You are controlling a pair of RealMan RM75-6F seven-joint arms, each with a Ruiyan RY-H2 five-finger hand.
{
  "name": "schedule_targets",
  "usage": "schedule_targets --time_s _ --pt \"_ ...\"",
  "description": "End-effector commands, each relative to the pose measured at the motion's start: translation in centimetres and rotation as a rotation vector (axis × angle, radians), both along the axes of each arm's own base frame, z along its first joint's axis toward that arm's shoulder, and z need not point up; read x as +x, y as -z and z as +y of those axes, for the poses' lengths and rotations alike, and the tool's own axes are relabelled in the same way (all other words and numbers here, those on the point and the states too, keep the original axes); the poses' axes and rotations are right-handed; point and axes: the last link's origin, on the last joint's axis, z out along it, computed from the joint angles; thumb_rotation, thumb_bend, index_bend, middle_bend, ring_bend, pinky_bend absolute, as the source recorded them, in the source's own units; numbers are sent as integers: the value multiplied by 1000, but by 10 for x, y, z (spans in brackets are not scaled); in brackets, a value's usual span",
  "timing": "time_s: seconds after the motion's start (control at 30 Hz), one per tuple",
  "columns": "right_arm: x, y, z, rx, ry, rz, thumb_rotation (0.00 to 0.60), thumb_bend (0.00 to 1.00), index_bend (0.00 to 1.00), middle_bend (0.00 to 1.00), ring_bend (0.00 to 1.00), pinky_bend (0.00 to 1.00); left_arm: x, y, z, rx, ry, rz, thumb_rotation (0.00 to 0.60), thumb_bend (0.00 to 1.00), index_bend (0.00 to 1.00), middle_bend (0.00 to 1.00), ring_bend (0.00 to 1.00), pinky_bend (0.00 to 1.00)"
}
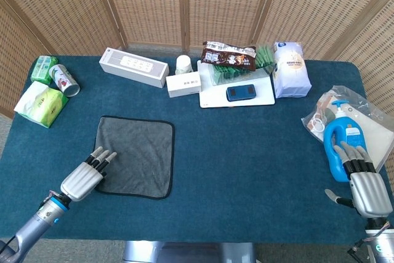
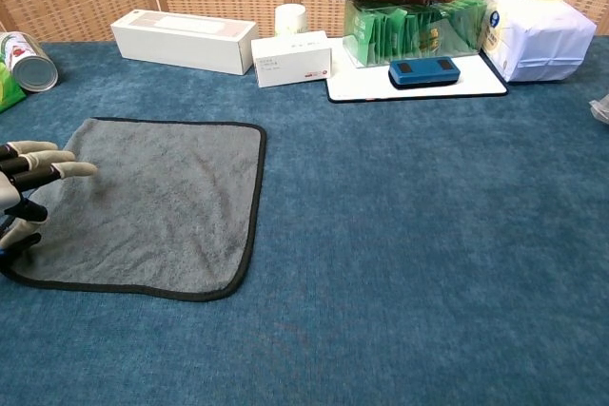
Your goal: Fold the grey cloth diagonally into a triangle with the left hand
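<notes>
The grey cloth [image 1: 136, 155] with black edging lies flat on the blue table, also seen in the chest view as the cloth [image 2: 157, 202]. My left hand [image 1: 83, 178] rests at its near-left corner, the fingers [image 2: 52, 170] stretched out over the cloth's left edge and the thumb spread apart just above the corner. Nothing is held in it. My right hand [image 1: 367, 188] hovers at the table's right edge with fingers extended and holds nothing; it shows only in the head view.
A blue bottle [image 1: 340, 146] and a plastic bag stand just ahead of the right hand. Along the back are a white box [image 1: 134, 66], a small carton [image 1: 183, 84], a tray [image 1: 237, 98] with a phone, snack bags, and at the far left a can [image 1: 64, 80] and green packs.
</notes>
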Motion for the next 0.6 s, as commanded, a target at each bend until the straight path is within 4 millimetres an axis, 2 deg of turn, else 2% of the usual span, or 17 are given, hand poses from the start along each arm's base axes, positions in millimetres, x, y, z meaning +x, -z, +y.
schedule_targets --time_s 0.03,0.3,0.5,0.6 --pt "0 0 0 1 0 0 600 0 0 0 0 0 0 1 0 4 2 -5 600 414 695 4 0 111" --pt "0 0 0 7 -1 -4 600 0 0 0 0 0 0 2 2 19 5 -3 600 419 711 22 1 132" --pt "0 1 0 12 -2 -4 600 0 0 0 0 0 0 3 3 19 0 -1 600 532 710 23 2 145" --pt "0 1 0 13 -2 -5 600 0 0 0 0 0 0 3 3 21 1 5 600 552 709 25 4 147"
